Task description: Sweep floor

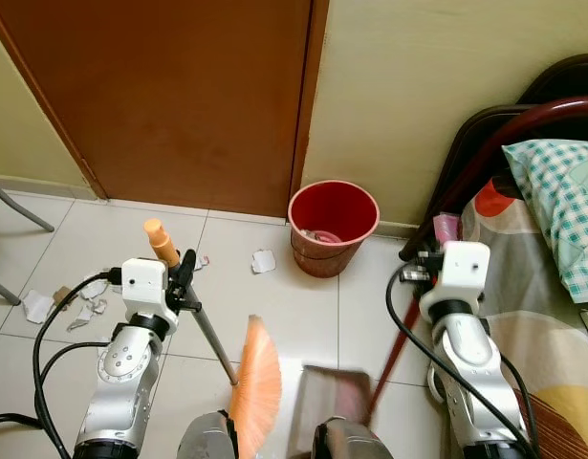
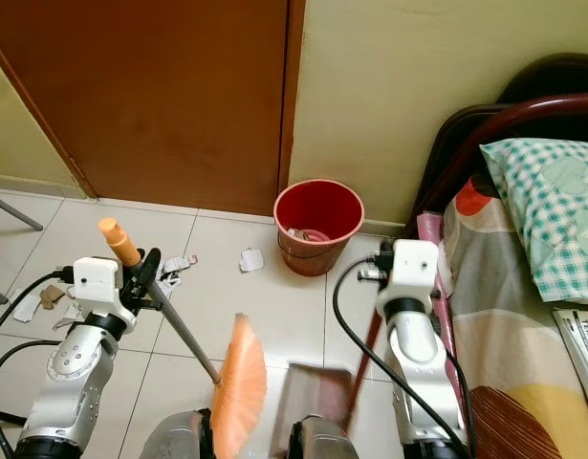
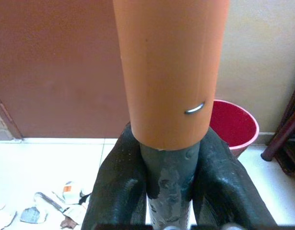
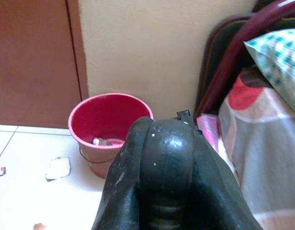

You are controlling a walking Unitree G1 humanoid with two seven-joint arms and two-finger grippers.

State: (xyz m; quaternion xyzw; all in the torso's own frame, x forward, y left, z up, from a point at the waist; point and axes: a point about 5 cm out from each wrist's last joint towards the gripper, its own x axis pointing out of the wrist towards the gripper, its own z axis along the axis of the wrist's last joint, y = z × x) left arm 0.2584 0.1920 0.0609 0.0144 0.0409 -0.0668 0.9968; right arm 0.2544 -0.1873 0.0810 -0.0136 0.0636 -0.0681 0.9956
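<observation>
Potentially, scraps could be scattered, as broom and dustpan were clamped in left tool and right tool.

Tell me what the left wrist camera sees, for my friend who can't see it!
The left gripper's two black fingers clamp a grey broom pole with an orange grip, seen close up. Behind it stand a brown door, a red bucket and paper scraps on the white floor.

Glossy pale tiles cover the floor. The bin looks like smooth red plastic, the door matt brown wood. Torn paper scraps lie crumpled; the pillow is checked cloth.
</observation>
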